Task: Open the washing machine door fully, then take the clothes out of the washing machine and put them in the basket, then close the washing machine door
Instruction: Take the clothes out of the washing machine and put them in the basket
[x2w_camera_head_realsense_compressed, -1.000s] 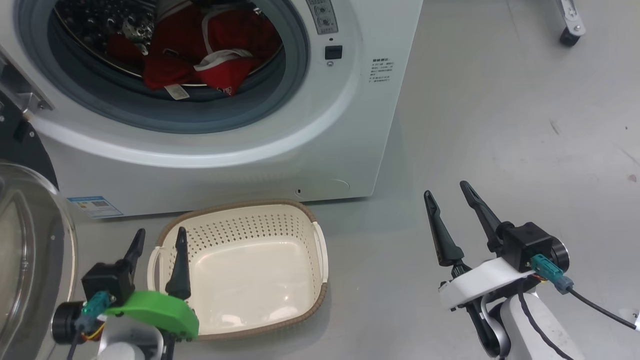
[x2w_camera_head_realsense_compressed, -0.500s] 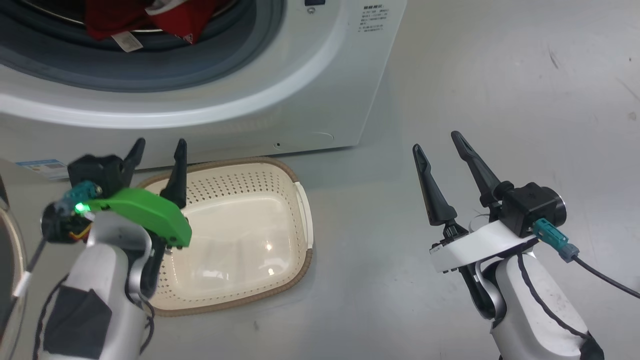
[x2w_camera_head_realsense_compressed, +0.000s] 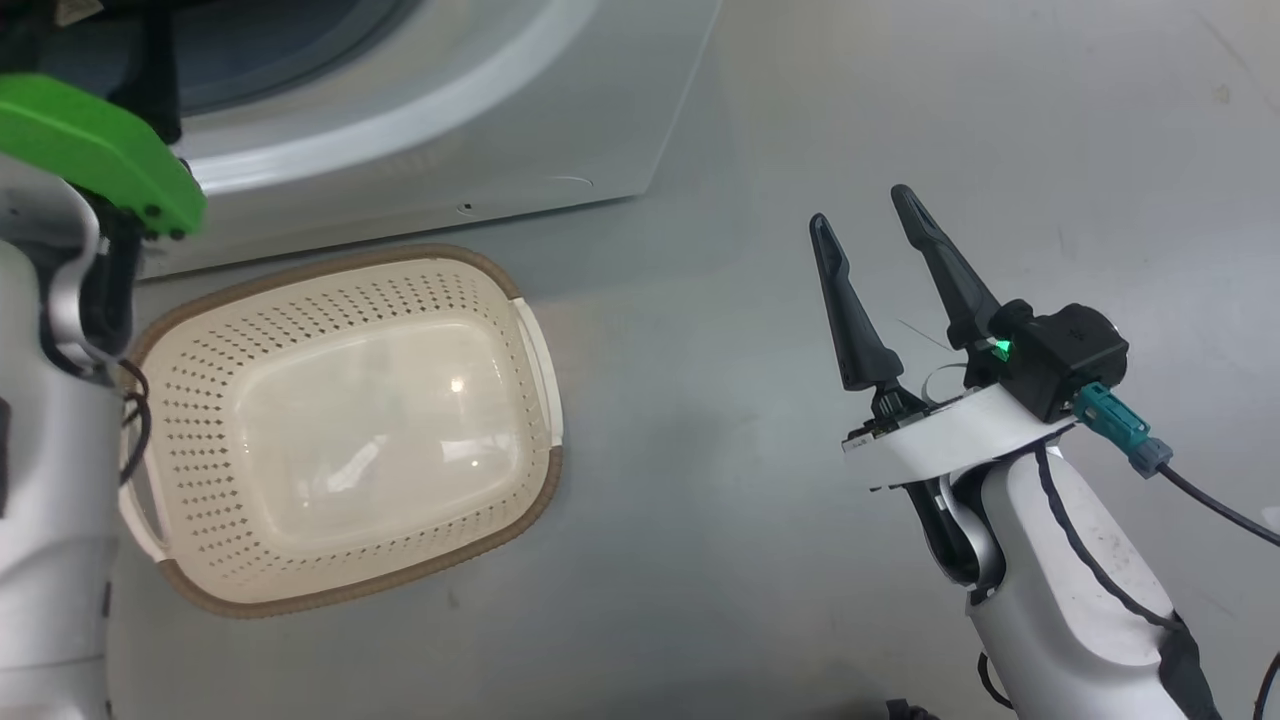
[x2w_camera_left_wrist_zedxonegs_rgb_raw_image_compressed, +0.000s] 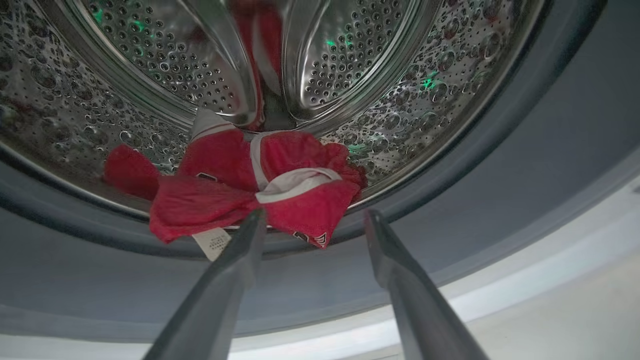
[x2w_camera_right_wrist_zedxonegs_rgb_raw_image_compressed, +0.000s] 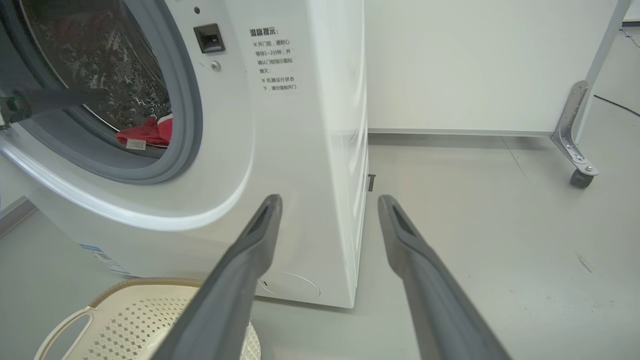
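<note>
**Two sets of jaws spread, nothing held**

Crumpled red clothes (x2w_camera_left_wrist_zedxonegs_rgb_raw_image_compressed: 250, 195), white-trimmed, sit at the front lip of the perforated steel drum (x2w_camera_left_wrist_zedxonegs_rgb_raw_image_compressed: 350, 65) in the washing machine (x2w_camera_head_realsense_compressed: 400, 190). Left gripper (x2w_camera_left_wrist_zedxonegs_rgb_raw_image_compressed: 315, 215) gapes wide before them; contact unclear. Right gripper (x2w_camera_head_realsense_compressed: 860, 207) gapes over grey floor (x2w_camera_head_realsense_compressed: 700, 500), apart from the cream perforated basket (x2w_camera_head_realsense_compressed: 350, 262).

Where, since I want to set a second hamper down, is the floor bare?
Bare floor lies between the basket and the right claw, and right of the washing machine. Crowded: the narrow strip between washing machine and basket.
</note>
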